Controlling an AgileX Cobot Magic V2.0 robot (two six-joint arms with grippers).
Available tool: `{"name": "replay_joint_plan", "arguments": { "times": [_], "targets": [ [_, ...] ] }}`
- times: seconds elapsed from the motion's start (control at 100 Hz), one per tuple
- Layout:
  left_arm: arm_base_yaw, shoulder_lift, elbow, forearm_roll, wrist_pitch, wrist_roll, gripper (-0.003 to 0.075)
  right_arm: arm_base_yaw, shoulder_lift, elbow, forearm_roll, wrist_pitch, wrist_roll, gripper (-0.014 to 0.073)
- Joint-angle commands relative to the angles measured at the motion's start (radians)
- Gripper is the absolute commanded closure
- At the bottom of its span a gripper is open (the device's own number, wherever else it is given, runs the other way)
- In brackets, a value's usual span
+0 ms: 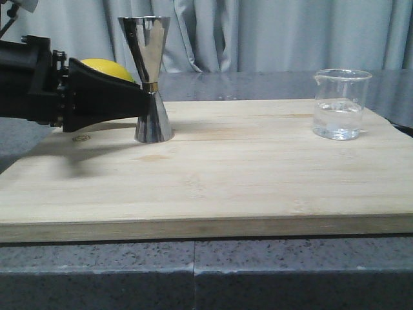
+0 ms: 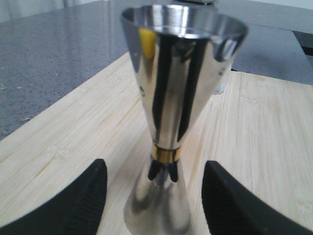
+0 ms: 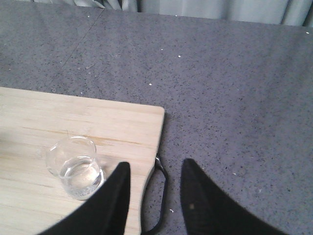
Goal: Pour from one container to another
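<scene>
Reaching Level With the Jigger's Waist

Running across the bottom of the front view is the speckled grey worktop (image 1: 193, 271), and on it lies a pale wooden board (image 1: 226, 187) that carries both task things.

On the board's left part stands the jigger (image 1: 150, 77), upright, shiny steel, hourglass-shaped, with a thin gold band at its waist. The left tool (image 1: 139, 102) comes in from the left at about the height of that band, its black fingers (image 2: 78, 205) pointing toward the jigger. In the left wrist view the two fingers stand spread on either side of the lower cone, with bare board showing between each finger and the steel, so the tool is not pinching anything. Behind the left tool, partly hidden by it, a rounded yellow object (image 1: 103, 68) shows.

On the board's right part, well apart from the jigger, stands the glass beaker (image 1: 340, 103), upright, clear, with a pouring lip at its rim and clear liquid filling its lower portion. The right wrist view shows it from above (image 3: 74, 167) near the board's edge. The right tool (image 3: 154, 205) is above the worktop just beside that edge, its black fingers (image 3: 115, 205) parted and holding nothing, apart from the beaker.

Farthest back hangs a grey curtain (image 1: 258, 32).
</scene>
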Motion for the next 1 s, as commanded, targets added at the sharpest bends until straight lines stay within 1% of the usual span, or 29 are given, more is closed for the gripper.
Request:
{"name": "replay_joint_plan", "arguments": {
  "times": [0.0, 0.21, 0.73, 0.83, 0.99],
  "targets": [
    [-0.018, -0.032, -0.024, -0.091, -0.204, 0.004, 0.0318, 0.000, 0.005, -0.033, 0.012, -0.077, -0.008, 0.0396],
    [-0.056, -0.032, -0.028, -0.105, -0.204, 0.004, 0.0318, 0.000, 0.035, -0.033, 0.012, -0.077, -0.008, 0.0396],
    [-0.070, -0.032, -0.028, -0.120, -0.204, 0.004, 0.0321, 0.000, 0.040, -0.033, 0.012, -0.088, -0.008, 0.0396],
    [-0.080, -0.032, -0.028, -0.123, -0.204, 0.004, 0.0341, 0.000, 0.040, -0.033, 0.012, -0.094, -0.008, 0.0396],
    [-0.087, -0.032, -0.028, -0.123, -0.204, 0.004, 0.0400, 0.000, 0.040, -0.033, 0.012, -0.099, -0.008, 0.0396]
  ]
}}
